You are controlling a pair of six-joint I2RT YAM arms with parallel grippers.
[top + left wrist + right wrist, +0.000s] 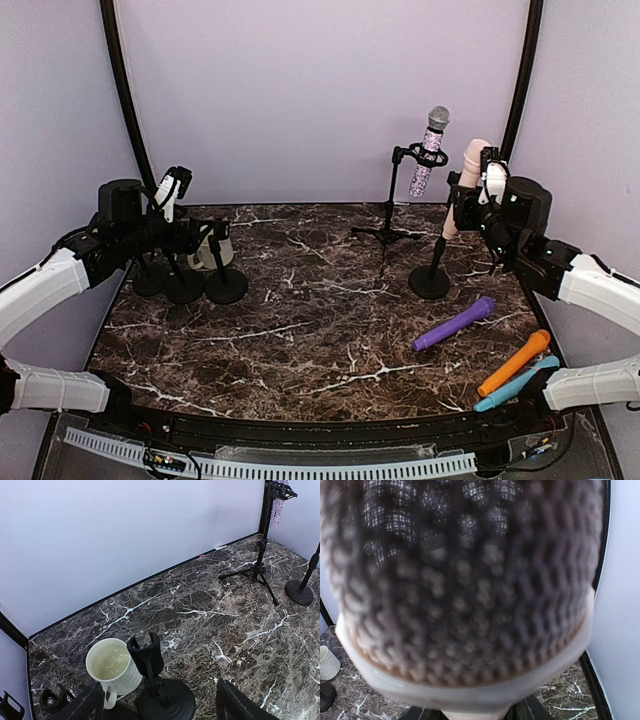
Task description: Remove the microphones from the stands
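A pale pink microphone (466, 180) stands tilted in the clip of a round-based stand (429, 282) at the right of the table. My right gripper (468, 195) is around its body, just above the clip. In the right wrist view the mesh head of the microphone (465, 580) fills the frame, blurred. My right gripper (475, 715) shows only as dark fingers (422, 714) pressed against either side of the pale handle. My left gripper (205, 240) hangs open at the far left over the empty stands, holding nothing.
A glitter microphone (430, 145) sits on a tripod stand (388, 232) at the back. Purple (455, 323), orange (514, 362) and blue (515, 388) microphones lie at the front right. Empty round-based stands (226, 285) and a cream mug (112, 667) crowd the left.
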